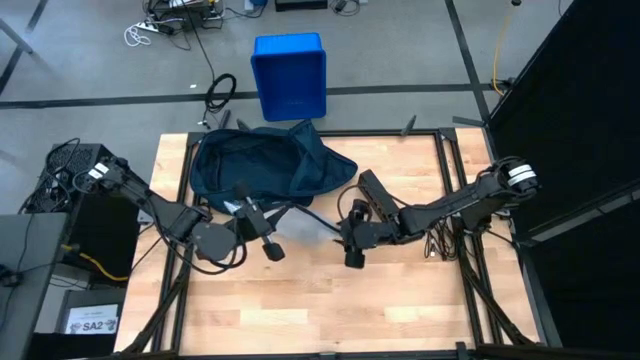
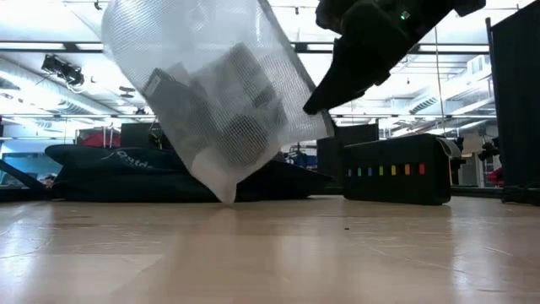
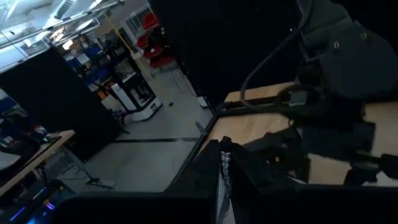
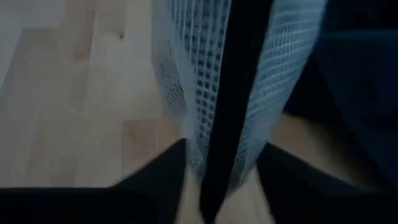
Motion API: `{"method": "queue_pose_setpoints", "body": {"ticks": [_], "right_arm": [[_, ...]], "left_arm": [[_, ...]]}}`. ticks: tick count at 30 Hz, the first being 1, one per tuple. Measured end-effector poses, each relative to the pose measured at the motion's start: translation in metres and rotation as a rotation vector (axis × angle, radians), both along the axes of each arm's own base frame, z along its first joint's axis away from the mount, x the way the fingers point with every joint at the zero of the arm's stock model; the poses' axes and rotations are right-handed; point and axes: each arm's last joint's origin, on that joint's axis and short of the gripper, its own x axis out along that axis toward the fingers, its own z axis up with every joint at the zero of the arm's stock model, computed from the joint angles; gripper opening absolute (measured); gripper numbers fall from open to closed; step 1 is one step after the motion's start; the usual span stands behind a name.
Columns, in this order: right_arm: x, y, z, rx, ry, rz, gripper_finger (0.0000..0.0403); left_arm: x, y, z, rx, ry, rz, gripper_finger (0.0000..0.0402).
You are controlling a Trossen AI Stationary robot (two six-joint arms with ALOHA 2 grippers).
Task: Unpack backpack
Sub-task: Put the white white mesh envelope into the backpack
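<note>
The backpack lies slumped at the far middle of the table, its long axis running roughly 9 to 3 o'clock in the high view, with the blue bin on the floor beyond it at 12. The right gripper sits just off the bag's 4 o'clock corner and has a clear mesh pouch between its fingers, partly closed around it; the pouch's low corner touches the wood. The left gripper is shut at the bag's 6 o'clock edge, and whether it pinches fabric is not clear. Both are close, the left nearer the bag. The low view shows the pouch hanging tilted with dark items inside; the right wrist view shows the mesh running between the 2 fingers, which the overhead hardly shows.
</note>
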Motion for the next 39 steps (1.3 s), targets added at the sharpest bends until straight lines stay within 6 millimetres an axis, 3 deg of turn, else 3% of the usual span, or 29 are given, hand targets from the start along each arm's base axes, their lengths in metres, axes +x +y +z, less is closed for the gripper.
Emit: {"method": "queue_pose_setpoints", "body": {"ticks": [3, 5, 11, 15, 22, 27, 34, 39], "right_arm": [[0.004, 0.000, 0.012, -0.050, -0.017, 0.049, 0.0041], [0.007, 0.001, 0.024, -0.095, -0.035, 0.082, 0.0015], [0.020, -0.004, 0.084, -0.307, -0.119, 0.090, 0.0001], [0.030, -0.032, 0.113, -0.400, -0.148, 0.041, 0.0000], [0.034, -0.126, 0.131, -0.354, -0.167, -0.038, 0.0000], [0.028, -0.177, 0.142, -0.227, -0.276, 0.004, 0.0000], [0.025, -0.195, 0.163, -0.171, -0.451, 0.146, 0.0000], [0.036, -0.199, 0.151, -0.143, -0.443, 0.192, 0.0000]], "left_arm": [[-0.001, 0.001, 0.014, 0.024, -0.005, -0.005, 0.0000], [-0.002, 0.002, 0.024, 0.041, -0.009, -0.005, 0.0000], [-0.009, 0.007, 0.050, 0.132, 0.011, 0.102, 0.0000], [-0.015, 0.012, 0.058, 0.205, 0.073, 0.257, 0.0000], [-0.016, 0.023, 0.061, 0.300, 0.175, 0.354, 0.0000], [-0.025, 0.049, 0.065, 0.300, 0.203, 0.437, 0.0000], [-0.048, 0.094, 0.063, 0.199, 0.185, 0.467, 0.0000], [-0.056, 0.114, 0.052, 0.155, 0.229, 0.549, 0.0000]]}}
